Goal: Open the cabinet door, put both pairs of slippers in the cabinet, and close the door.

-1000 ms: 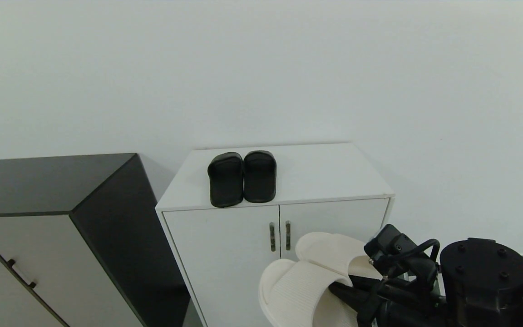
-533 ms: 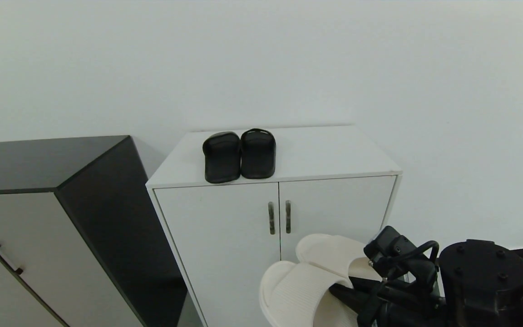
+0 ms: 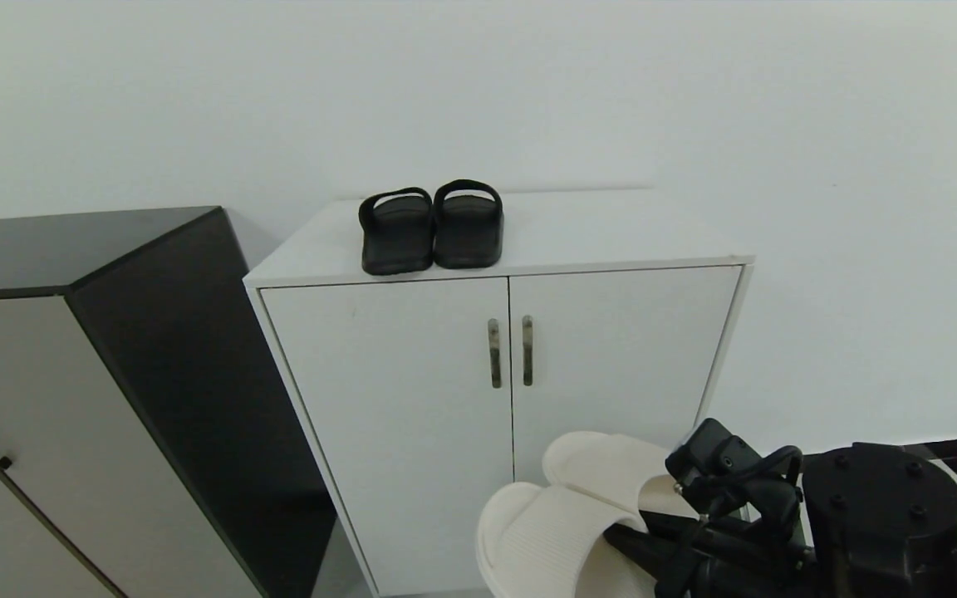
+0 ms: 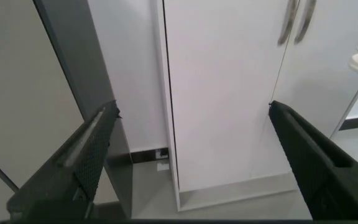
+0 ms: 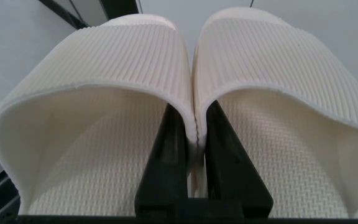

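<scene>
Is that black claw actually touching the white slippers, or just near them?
Touching. In the right wrist view, the right gripper has its jaws shut on the adjoining straps of both white slippers, with no gap.

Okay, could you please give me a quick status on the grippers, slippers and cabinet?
Right gripper shut on white slippers. Left gripper open, empty. Black slippers on cabinet top. Both doors shut, blocking the way in.

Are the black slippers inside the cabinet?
No, the black slippers sit side by side on top of the white cabinet.
</scene>
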